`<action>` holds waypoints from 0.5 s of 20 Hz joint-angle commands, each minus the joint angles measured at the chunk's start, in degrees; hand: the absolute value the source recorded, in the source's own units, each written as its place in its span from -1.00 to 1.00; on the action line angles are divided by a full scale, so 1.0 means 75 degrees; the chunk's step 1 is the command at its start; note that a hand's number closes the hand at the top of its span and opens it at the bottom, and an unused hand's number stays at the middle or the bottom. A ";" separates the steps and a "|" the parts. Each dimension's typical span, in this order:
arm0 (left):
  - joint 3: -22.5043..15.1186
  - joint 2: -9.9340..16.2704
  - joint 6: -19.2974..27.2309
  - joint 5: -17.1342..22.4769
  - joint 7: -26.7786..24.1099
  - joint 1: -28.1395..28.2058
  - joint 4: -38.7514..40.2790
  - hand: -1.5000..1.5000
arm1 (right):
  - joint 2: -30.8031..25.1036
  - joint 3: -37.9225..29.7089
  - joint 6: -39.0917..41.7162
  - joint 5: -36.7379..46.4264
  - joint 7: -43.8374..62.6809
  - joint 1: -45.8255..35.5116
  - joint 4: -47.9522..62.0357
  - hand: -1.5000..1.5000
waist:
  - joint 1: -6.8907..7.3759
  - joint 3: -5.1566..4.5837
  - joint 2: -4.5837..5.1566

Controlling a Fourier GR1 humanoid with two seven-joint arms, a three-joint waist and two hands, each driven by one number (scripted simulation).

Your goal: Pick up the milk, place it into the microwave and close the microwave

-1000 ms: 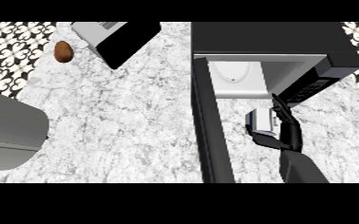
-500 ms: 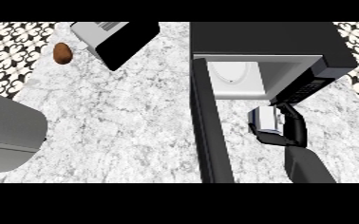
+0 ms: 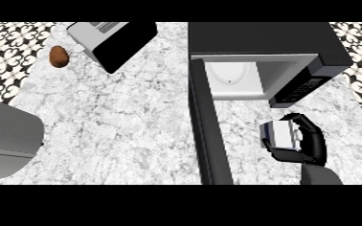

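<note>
Surface: white-and-grey marbled table (image 3: 120, 119), with black-and-white patterned tile at the far corners.
Left edge: a grey rounded object (image 3: 16, 141), partly cut off; what it is cannot be told.
Far left: a small brown oval item (image 3: 58, 56) near the tile, well apart from everything the task needs.
Far centre-left: a grey and black appliance (image 3: 113, 40) lying at an angle.
Centre: the microwave door (image 3: 209, 129), swung open, seen edge-on as a long dark bar running toward the near edge.
Centre-right: the microwave (image 3: 265, 43), its pale cavity open on the near side, a white turntable plate (image 3: 232, 74) inside.
Right: the milk (image 3: 281, 135), a pale carton, held above the table just short of the cavity, right of the door.
Right robot hand (image 3: 311, 143): fingers and thumb wrapped round the milk from its right side.
Left robot hand: does not show.
Key relation: the cavity lies ahead of the milk and slightly left.
Writing: none readable on carton or control panel.
</note>
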 commanded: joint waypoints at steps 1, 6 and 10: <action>-0.0264 -0.0107 -0.0082 -0.0122 -0.0449 -0.0040 0.0393 -1.00 | -0.0260 0.0193 0.0313 -0.0238 0.1043 0.0869 -0.1931 1.00 | -0.0005 -0.0007 -0.0010; -0.0412 -0.0213 0.0311 -0.0145 -0.0197 0.0071 -0.0075 -1.00 | 0.0027 0.0743 0.0940 -0.0623 0.2055 0.1859 -0.4054 1.00 | 0.0000 -0.0003 0.0003; -0.0498 -0.0273 0.0221 -0.0137 -0.0677 0.0310 0.0501 -1.00 | 0.0385 0.0847 0.1687 -0.1639 0.2763 0.2135 -0.4866 1.00 | 0.0055 -0.0002 0.0001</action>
